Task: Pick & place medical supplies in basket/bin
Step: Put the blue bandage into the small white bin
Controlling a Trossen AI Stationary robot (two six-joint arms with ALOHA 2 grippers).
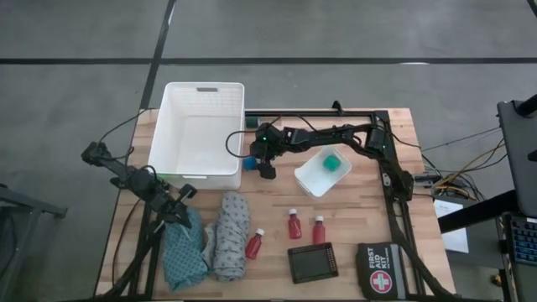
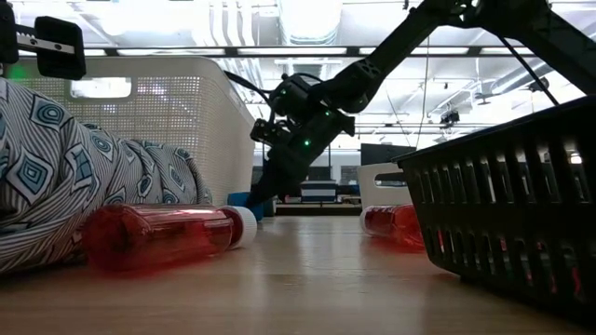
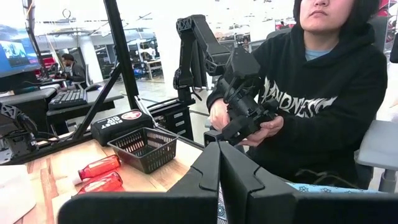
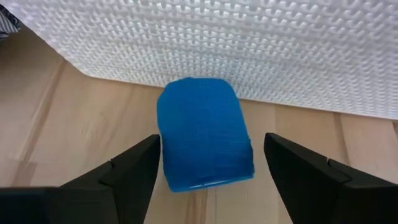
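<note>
A: Blue piece (image 4: 204, 134), a short roll, lies on the wooden table (image 1: 352, 231) right against the outer wall of the white basket (image 1: 204, 105), at its near corner.

B: Handling?

A: My guess is light and a bit squashy, like wrapped bandage; the textured surface should not slip. Take it across the curved sides, mid-height, and do not crush it.

B: Right gripper (image 4: 211, 171)?

A: Jaws spread wide, one finger on each side of the roll, neither touching it. Nothing held.

B: Risk?

A: The basket wall sits just behind it, so a push forward could wedge it there.

B: Left gripper (image 3: 219, 186)?

A: Fingers pressed together, empty as far as I can see, parked over the teal cloth (image 1: 180, 252) beside the grey patterned cloth (image 1: 231, 235).

B: Rest?

A: Three red bottles (image 1: 294, 224) on the table, green piece (image 1: 333, 160) in the small tray (image 1: 310, 180).
</note>
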